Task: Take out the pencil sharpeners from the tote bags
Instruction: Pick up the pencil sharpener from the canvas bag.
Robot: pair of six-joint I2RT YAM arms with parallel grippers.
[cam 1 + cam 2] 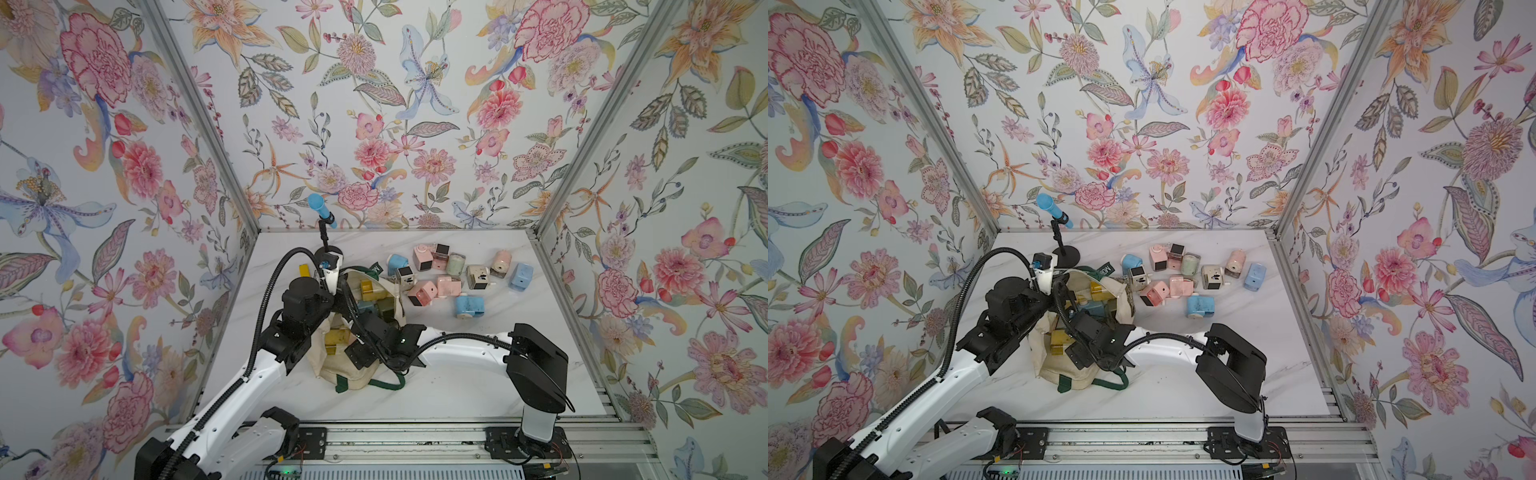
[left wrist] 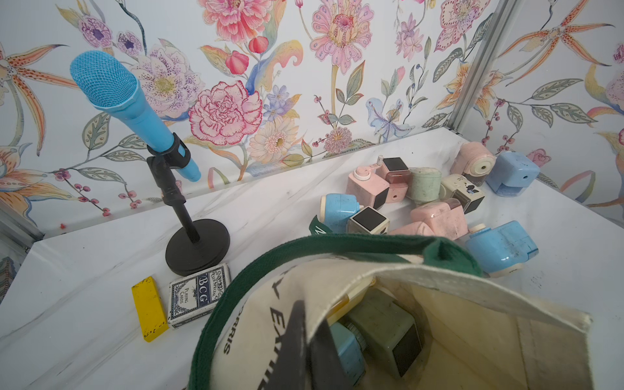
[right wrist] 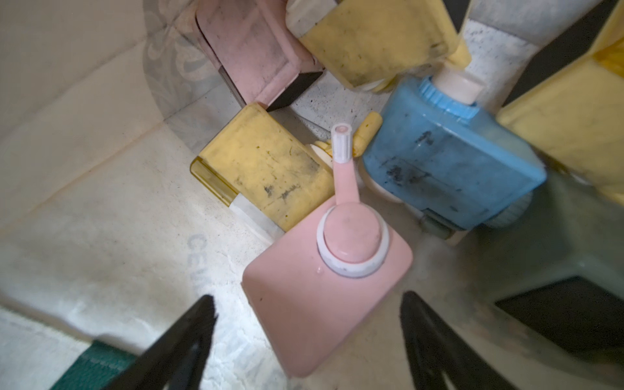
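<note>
Two claws: left claw pinched shut on the cream rim of the tote bag; right claw spread wide inside the bag, a finger on either side of a pink sharpener
Bag: cream canvas, dark green straps, dark lettering, slumped mid-bench
Sharpeners: boxy, pastel pink, blue, sage, cream, smudged grey; a loose cluster lies far right of the bag, others inside it
Crowding: a yellow sharpener and a blue sharpener press against the pink one; bare canvas on its other side
Open room: near-right bench bare; microphone stand, card deck, yellow bar far left of the bag
</note>
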